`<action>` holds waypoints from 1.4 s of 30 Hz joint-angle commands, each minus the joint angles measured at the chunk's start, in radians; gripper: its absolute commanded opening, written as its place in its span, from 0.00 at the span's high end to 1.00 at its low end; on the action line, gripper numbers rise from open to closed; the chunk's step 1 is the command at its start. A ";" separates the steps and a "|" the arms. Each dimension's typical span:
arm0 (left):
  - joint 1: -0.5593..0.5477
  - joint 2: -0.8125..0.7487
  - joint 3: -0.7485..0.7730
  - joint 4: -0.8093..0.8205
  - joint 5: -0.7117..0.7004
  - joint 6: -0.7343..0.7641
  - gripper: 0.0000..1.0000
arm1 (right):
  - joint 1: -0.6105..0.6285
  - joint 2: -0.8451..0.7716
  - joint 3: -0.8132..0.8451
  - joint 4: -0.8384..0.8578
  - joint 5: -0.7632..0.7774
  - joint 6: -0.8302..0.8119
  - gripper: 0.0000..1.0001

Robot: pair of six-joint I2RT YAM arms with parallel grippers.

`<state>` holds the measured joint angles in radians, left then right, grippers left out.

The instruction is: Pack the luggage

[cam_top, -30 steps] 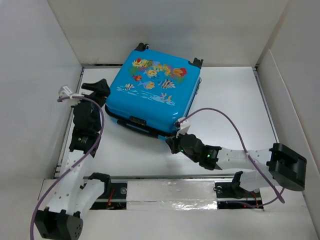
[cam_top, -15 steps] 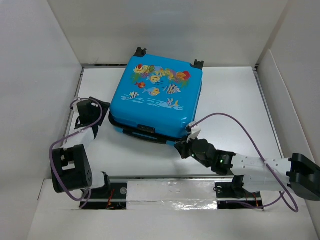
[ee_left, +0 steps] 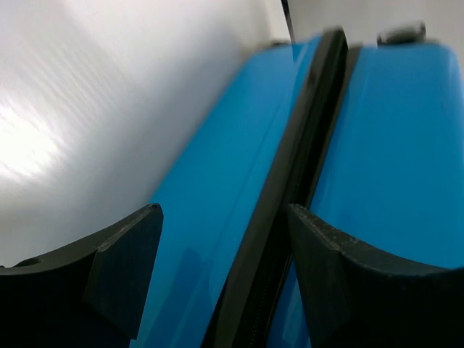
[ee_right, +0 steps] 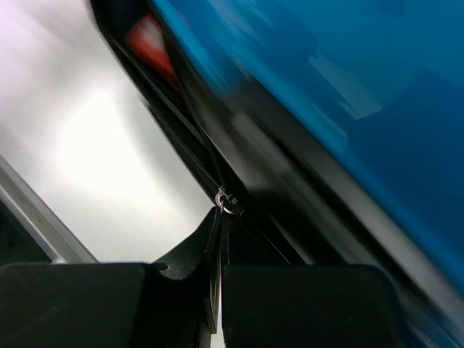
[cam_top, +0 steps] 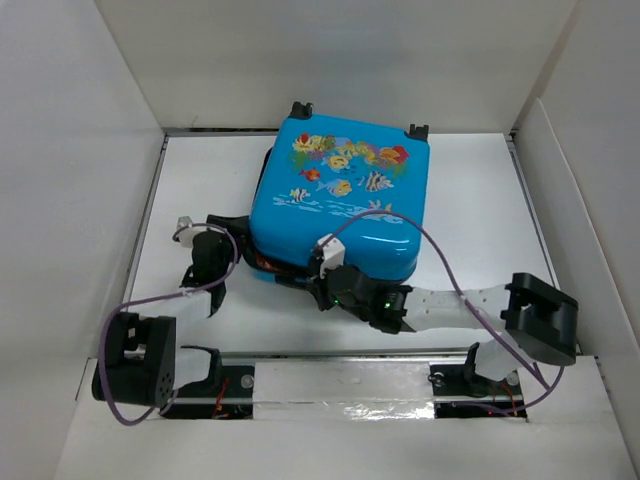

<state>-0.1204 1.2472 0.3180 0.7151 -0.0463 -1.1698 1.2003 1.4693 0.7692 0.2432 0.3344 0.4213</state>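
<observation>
**Item: luggage** (cam_top: 340, 200). Small bright-blue hard-shell suitcase lying flat, with the shell printed with fish and coral facing up. It sits on the white worktop (cam_top: 480, 200) at mid-width, towards the far side and turned slightly askew. Two small black wheels (cam_top: 300, 108) are at its far edge. A black zipper band (ee_left: 304, 145) runs round the side between the two blue shell halves. At the near-left corner the halves stand a little apart, and a red patch (ee_right: 148, 36) shows in the dark gap; what it is cannot be told.

**Zipper pull** (ee_right: 227, 203). Small metal ring on the black band along the near edge of the case, with a thin tab hanging from it.

**Right pincer** (ee_right: 220, 217). At the near edge of the case, left of its middle. The fingers are pressed together on the tab of the zipper pull, with the ring just clear of their tips.

**Left pincer** (ee_left: 225, 217). At the near-left corner of the case, low over the worktop. The fingers (ee_left: 123, 268) are spread, with the blue side wall and zipper band seen between them. Whether either finger touches the shell cannot be told.

**Cables.** A purple cable (cam_top: 440, 245) arcs from the right wrist over the near-right corner of the shell. A second one loops beside the left arm.

**Surround.** White walls (cam_top: 330, 60) enclose the worktop on the left, far and right sides.
</observation>
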 commanded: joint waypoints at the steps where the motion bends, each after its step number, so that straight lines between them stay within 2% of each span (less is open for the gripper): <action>1: -0.209 -0.090 -0.057 -0.054 0.203 0.041 0.34 | 0.102 0.085 0.111 0.053 -0.230 -0.032 1.00; 3: -0.251 -0.188 -0.079 -0.107 0.165 0.039 0.35 | 0.102 0.117 0.151 0.065 -0.238 -0.045 1.00; 5: -0.306 -0.265 -0.074 -0.242 0.059 0.061 0.35 | 0.102 0.129 0.179 0.085 -0.270 -0.085 1.00; 9: -0.315 -0.403 -0.091 -0.301 0.083 0.084 0.35 | 0.102 0.131 0.265 0.010 -0.262 -0.131 1.00; 11: -0.366 -0.426 -0.097 -0.319 0.103 0.078 0.37 | 0.102 0.103 0.222 0.025 -0.294 -0.147 1.00; 12: -0.387 -0.448 -0.099 -0.333 0.097 0.070 0.37 | 0.093 0.080 0.187 0.033 -0.294 -0.144 1.00; 13: -0.400 -0.465 -0.079 -0.356 0.065 0.079 0.36 | 0.067 0.021 0.082 0.066 -0.296 -0.139 1.00; 15: -0.400 -0.529 -0.040 -0.471 -0.022 0.139 0.33 | 0.001 -0.058 -0.054 0.109 -0.331 -0.087 1.00; 16: -0.400 -0.552 -0.028 -0.489 -0.089 0.153 0.29 | -0.042 -0.149 -0.124 0.160 -0.407 -0.066 1.00; 17: -0.391 -0.572 -0.004 -0.485 -0.107 0.163 0.25 | -0.123 -0.196 -0.248 0.186 -0.429 -0.034 1.00; 18: -0.368 -0.587 0.016 -0.476 -0.115 0.179 0.19 | -0.161 -0.242 -0.298 0.203 -0.449 -0.023 1.00; 19: -0.357 -0.577 0.041 -0.470 -0.136 0.212 0.08 | -0.198 -0.286 -0.329 0.177 -0.484 -0.016 1.00; 20: -0.343 -0.560 0.109 -0.479 -0.148 0.219 0.07 | -0.247 -0.366 -0.361 0.150 -0.494 -0.013 1.00; 23: -0.280 -0.448 0.220 -0.392 -0.115 0.251 0.04 | -0.297 -0.520 -0.372 0.016 -0.512 -0.019 1.00; 26: -0.224 -0.271 0.341 -0.337 -0.118 0.275 0.01 | -0.352 -0.634 -0.384 -0.085 -0.521 -0.027 1.00; 27: -0.211 -0.158 0.380 -0.332 -0.118 0.280 0.01 | -0.378 -0.699 -0.393 -0.102 -0.520 -0.033 1.00; 29: -0.167 -0.038 0.491 -0.318 -0.063 0.291 0.01 | -0.406 -0.747 -0.392 -0.169 -0.514 -0.042 1.00; 30: -0.153 0.072 0.528 -0.313 -0.037 0.297 0.01 | -0.418 -0.768 -0.393 -0.183 -0.515 -0.044 1.00; 33: -0.113 0.216 0.630 -0.298 0.089 0.283 0.01 | -0.450 -0.753 -0.393 -0.196 -0.564 -0.059 1.00; 34: -0.113 0.216 0.610 -0.277 0.149 0.280 0.04 | -0.450 -0.729 -0.387 -0.206 -0.575 -0.061 1.00; 37: -0.191 0.065 0.473 -0.178 0.039 0.278 0.16 | -0.409 -0.695 -0.392 -0.187 -0.540 -0.050 1.00; 38: -0.209 0.017 0.367 -0.155 -0.004 0.280 0.23 | -0.389 -0.695 -0.395 -0.183 -0.525 -0.050 1.00; 39: -0.228 -0.082 0.312 -0.155 -0.033 0.277 0.36 | -0.389 -0.696 -0.396 -0.179 -0.517 -0.050 1.00; 40: -0.249 -0.136 0.258 -0.151 -0.068 0.269 0.62 | -0.389 -0.698 -0.396 -0.167 -0.491 -0.053 1.00; 41: -0.249 -0.179 0.153 -0.148 -0.070 0.271 0.71 | -0.389 -0.704 -0.395 -0.166 -0.482 -0.055 1.00; 42: -0.249 -0.260 0.110 -0.167 -0.063 0.272 0.78 | -0.389 -0.708 -0.384 -0.174 -0.477 -0.058 1.00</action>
<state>-0.3656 1.1458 0.5323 0.4709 -0.0566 -0.9035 0.8009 0.7647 0.3580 0.0231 -0.2031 0.3882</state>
